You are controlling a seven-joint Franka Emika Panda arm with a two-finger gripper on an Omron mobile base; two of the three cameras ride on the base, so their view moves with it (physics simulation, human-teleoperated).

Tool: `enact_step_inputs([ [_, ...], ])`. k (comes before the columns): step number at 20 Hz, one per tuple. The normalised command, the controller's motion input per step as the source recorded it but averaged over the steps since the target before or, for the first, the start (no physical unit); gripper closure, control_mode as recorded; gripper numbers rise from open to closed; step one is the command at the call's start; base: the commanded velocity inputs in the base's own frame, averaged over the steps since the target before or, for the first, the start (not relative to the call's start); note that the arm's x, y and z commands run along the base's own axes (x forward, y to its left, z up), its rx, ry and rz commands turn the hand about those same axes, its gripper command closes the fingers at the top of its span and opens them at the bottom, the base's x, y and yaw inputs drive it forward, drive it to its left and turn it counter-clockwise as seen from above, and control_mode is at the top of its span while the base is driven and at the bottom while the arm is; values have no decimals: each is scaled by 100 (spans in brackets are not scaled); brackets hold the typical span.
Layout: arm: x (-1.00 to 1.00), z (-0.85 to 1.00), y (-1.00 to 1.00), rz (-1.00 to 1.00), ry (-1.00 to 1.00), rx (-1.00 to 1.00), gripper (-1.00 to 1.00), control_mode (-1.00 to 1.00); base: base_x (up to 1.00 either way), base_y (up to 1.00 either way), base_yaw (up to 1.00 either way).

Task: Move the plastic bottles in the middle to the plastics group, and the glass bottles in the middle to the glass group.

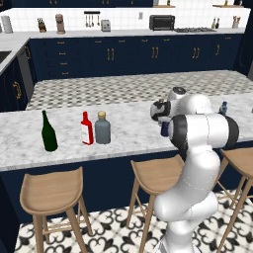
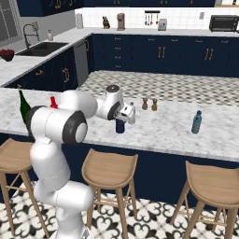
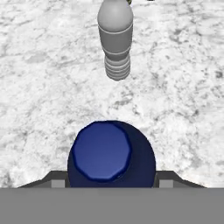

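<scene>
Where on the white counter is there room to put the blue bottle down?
The widest bare marble lies between the shakers and the grey-blue bottle. In the left base view there is also room between the green bottle and the red bottle. It is crowded where the red bottle meets the grey bottle.

Navy bottle [image 3: 111, 153] upright on marble; whitish bottle [image 3: 115, 39] just beyond – squat grey bottle [image 1: 102, 128] touching red one [image 1: 87, 129] (far left).

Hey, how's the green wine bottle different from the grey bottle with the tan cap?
The green wine bottle is tall, slim and dark, with a long neck. The grey bottle is shorter, broader and pale, with a short neck and tan cap. It stands beside the red bottle; the green one stands apart. Both are upright on the counter.
</scene>
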Motion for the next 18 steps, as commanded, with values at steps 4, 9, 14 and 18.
enact_step_inputs([
  [4, -51, 88, -52, 0, -19, 0, 100, -100, 0, 0, 0],
  [9, -51, 39, -70, 6, -18, 0, 100, -100, 0, 0, 0],
  [14, -17, 13, -67, 13, -19, -6, 100, -100, 0, 0, 0],
  [18, -2, 10, -76, 7, -13, -7, 100, -100, 0, 0, 0],
])
